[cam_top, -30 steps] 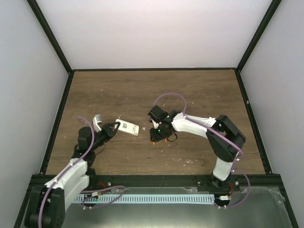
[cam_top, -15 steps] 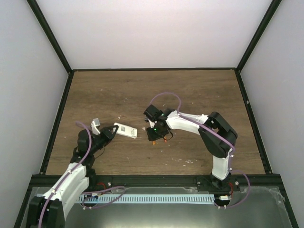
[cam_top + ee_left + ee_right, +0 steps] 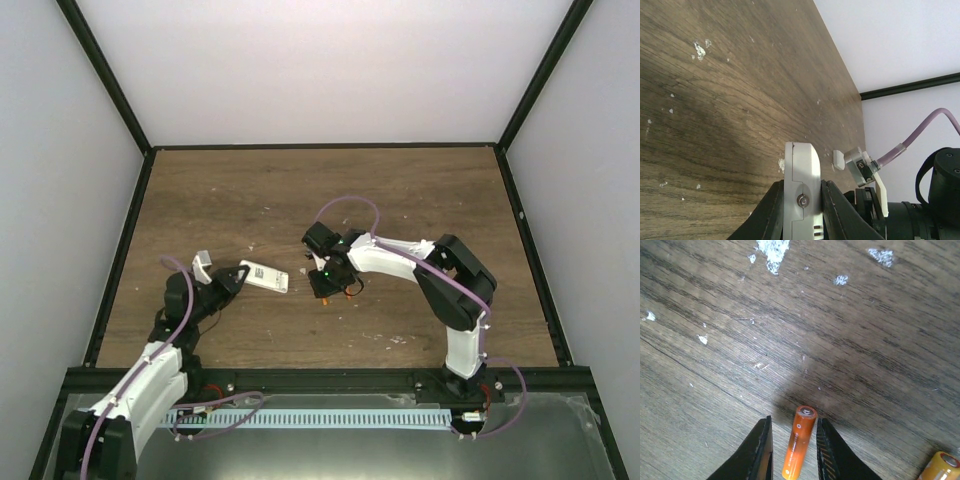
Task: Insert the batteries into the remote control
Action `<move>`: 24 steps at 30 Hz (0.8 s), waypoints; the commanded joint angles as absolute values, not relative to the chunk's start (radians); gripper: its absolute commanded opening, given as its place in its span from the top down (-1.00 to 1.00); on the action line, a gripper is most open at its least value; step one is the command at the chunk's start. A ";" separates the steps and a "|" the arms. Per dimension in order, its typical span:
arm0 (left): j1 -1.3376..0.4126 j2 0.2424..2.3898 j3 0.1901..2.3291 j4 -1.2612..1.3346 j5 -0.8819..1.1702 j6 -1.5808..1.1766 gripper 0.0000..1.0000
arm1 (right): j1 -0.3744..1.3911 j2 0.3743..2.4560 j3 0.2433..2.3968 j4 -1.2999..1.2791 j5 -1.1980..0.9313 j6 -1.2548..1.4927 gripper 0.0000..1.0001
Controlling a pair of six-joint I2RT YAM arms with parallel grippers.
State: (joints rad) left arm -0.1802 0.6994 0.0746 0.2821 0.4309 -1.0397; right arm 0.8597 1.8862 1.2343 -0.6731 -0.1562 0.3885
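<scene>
The white remote control (image 3: 265, 275) is held edge-on above the table by my left gripper (image 3: 240, 274), which is shut on it. In the left wrist view the remote control (image 3: 801, 170) fills the gap between the black fingers of the left gripper (image 3: 801, 200). My right gripper (image 3: 328, 288) points down at the table centre. In the right wrist view one orange battery (image 3: 800, 440) lies between the fingers of the right gripper (image 3: 792, 422), with a gap still showing on its left side. A second battery (image 3: 941, 466) lies at the lower right.
A small white piece (image 3: 838, 160) lies on the wooden table (image 3: 420, 190) beside the right arm's wrist. White scuff marks (image 3: 772, 250) dot the wood. Black frame rails (image 3: 120, 260) and pale walls border the table on the far, left and right sides.
My right arm shifted slightly left and its jaws narrowed around the battery. My left arm drew back a little with the remote control still gripped.
</scene>
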 commanded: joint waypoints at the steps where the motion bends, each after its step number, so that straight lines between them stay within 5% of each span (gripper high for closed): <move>1: -0.186 0.708 0.097 0.308 0.440 -1.041 1.00 | 0.865 1.901 1.247 -0.685 -0.157 0.380 0.65; 24: -0.188 0.730 0.120 0.312 0.446 -1.053 1.00 | 0.864 1.983 1.338 -0.818 -0.146 0.316 0.64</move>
